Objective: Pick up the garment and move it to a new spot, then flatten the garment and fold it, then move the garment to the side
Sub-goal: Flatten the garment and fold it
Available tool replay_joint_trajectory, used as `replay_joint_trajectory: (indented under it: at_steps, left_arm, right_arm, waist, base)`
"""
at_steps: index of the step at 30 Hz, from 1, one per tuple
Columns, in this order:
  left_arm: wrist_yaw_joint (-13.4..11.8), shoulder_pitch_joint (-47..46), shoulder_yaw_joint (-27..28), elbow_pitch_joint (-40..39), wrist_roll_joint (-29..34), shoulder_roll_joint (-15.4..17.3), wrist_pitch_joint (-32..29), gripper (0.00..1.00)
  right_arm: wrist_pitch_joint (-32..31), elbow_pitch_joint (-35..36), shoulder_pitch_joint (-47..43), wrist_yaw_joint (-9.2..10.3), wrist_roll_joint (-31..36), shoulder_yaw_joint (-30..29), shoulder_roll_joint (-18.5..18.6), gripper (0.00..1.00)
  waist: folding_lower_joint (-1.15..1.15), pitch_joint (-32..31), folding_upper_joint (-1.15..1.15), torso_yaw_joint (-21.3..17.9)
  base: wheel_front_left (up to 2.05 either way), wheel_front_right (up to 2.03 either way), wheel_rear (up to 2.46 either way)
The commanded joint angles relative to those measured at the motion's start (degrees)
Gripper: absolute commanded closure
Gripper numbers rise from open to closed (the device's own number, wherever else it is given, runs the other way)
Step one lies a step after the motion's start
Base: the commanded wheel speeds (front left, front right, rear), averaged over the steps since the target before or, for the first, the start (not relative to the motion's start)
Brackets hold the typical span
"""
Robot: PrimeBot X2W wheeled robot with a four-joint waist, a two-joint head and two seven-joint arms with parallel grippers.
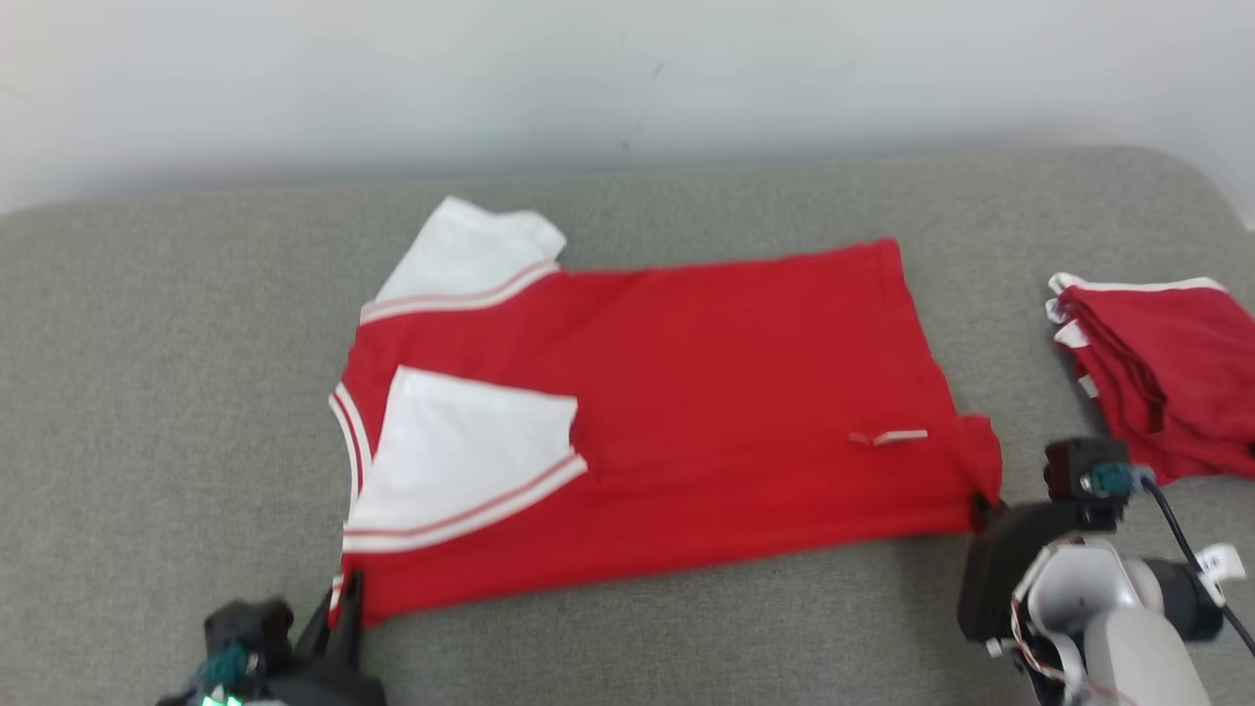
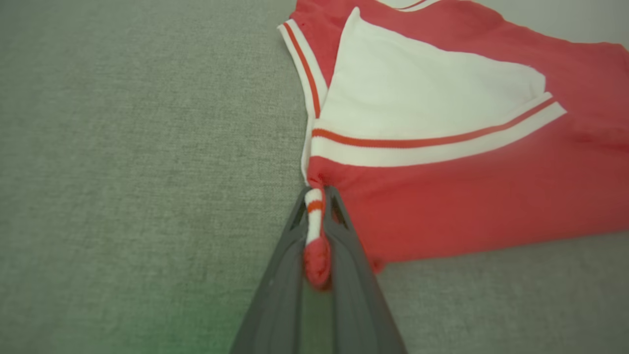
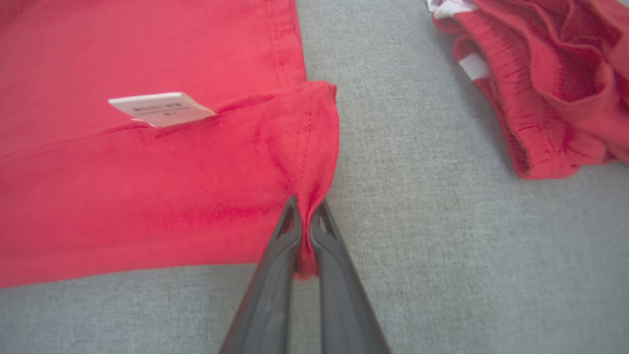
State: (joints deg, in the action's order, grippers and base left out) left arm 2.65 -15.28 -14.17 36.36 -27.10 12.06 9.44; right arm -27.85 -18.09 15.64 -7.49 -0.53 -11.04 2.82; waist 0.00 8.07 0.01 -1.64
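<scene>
left tool (image 2: pixel 317 192) grips garment (image 1: pixel 706 392) striped trim, maybe collar | right tool (image 3: pixel 305 204) grips hem corner

garment (image 1: pixel 686 392): matt red knit cloth, soft, lightly creased; white sleeve panels, ribbed striped trim. care label (image 3: pixel 159 108) on the garment: white, smooth, stiff, paper-like. cover (image 1: pixel 147 392) under the garment: grey woven fabric, coarse, matt. folded pile (image 1: pixel 1167 373) right of the garment: same red cloth. fingers (image 3: pixel 265 305) of left gripper (image 2: pixel 322 191) and right gripper (image 3: pixel 306 202): dark grey matt plastic. forearm (image 1: pixel 1128 628): pale, slightly glossy shell.
</scene>
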Motion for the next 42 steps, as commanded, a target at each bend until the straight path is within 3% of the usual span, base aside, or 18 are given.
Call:
replay_joint_trajectory:
  at_steps: [1, 9, 16, 17, 18, 23, 30, 35, 38, 42]
  left_arm:
    - [0.1, 2.5, 0.2, -1.3, -0.2, 1.1, -0.5, 1.00]
    - [-1.9, 11.4, -1.0, -9.7, 0.0, 2.6, -3.7, 1.00]
    - [-5.1, 17.0, -1.3, -13.7, 0.2, 3.5, -6.8, 1.00]
    - [-5.3, 17.3, -1.3, -14.0, 0.2, 3.6, -7.0, 0.81]
    - [-5.5, 17.6, -1.4, -14.3, 0.4, 3.8, -7.4, 0.00]
    - [-6.8, 18.5, 0.3, -16.2, -1.3, 4.6, -8.4, 0.00]
    - [-9.1, 13.3, 3.5, -24.6, -0.6, 9.9, -12.2, 0.00]
    - [-7.2, 0.0, 1.7, -24.2, -0.1, 9.0, -15.3, 0.00]
    - [-6.2, -9.7, -0.6, -19.1, 1.8, 8.2, -17.2, 0.00]
    - [-5.3, -22.1, -3.7, -11.4, 6.3, 9.4, -19.9, 0.00]
  right_arm:
    - [-0.7, 2.1, -2.4, 0.06, -0.8, -0.2, 0.2, 1.00]
    - [-4.1, 12.9, -12.6, 0.06, -4.5, -0.2, 0.1, 1.00]
    - [-5.5, 14.0, -18.6, 0.06, -7.8, 0.6, 0.1, 1.00]
    - [-5.5, 13.9, -18.8, 0.06, -7.9, 0.8, 0.1, 1.00]
    - [-5.7, 13.5, -18.9, 0.06, -8.0, 0.8, 0.1, 0.03]
    - [-6.1, 14.3, -17.7, 0.05, -6.9, 1.2, 0.1, 0.00]
    - [-9.2, 20.5, -11.0, 0.05, -3.6, 1.5, 3.3, 0.00]
    - [-7.4, 20.6, -1.6, 0.05, -4.7, 3.8, 4.3, 0.00]
    - [-4.8, 18.4, 4.3, 0.05, -5.2, 5.7, 3.5, 0.00]
    - [-2.0, 15.5, 11.6, 0.05, -5.4, 10.7, 2.7, 0.00]
  waist:
    - [0.00, -2.4, -0.01, -1.0]
    - [0.00, -3.9, -0.01, -1.5]
    - [0.00, -3.9, -0.01, -1.9]
    - [0.00, -3.9, -0.01, -1.9]
    - [0.00, -3.9, -0.01, -2.0]
    - [0.00, -3.8, -0.01, -2.4]
    - [0.00, -1.2, -0.01, -3.4]
    - [0.00, 3.5, -0.01, -4.0]
    - [0.00, 7.2, -0.01, -4.9]
    - [0.00, 12.9, -0.01, -8.1]
  base:
    - [0.00, 0.00, 0.00]
    - [0.00, 0.00, 0.00]
    - [0.00, 0.00, 0.00]
    - [0.00, 0.00, 0.00]
    - [0.00, 0.00, 0.00]
    - [0.00, 0.00, 0.00]
    - [0.00, 0.00, 0.00]
    - [0.00, 0.00, 0.00]
    - [0.00, 0.00, 0.00]
    - [0.00, 0.00, 0.00]
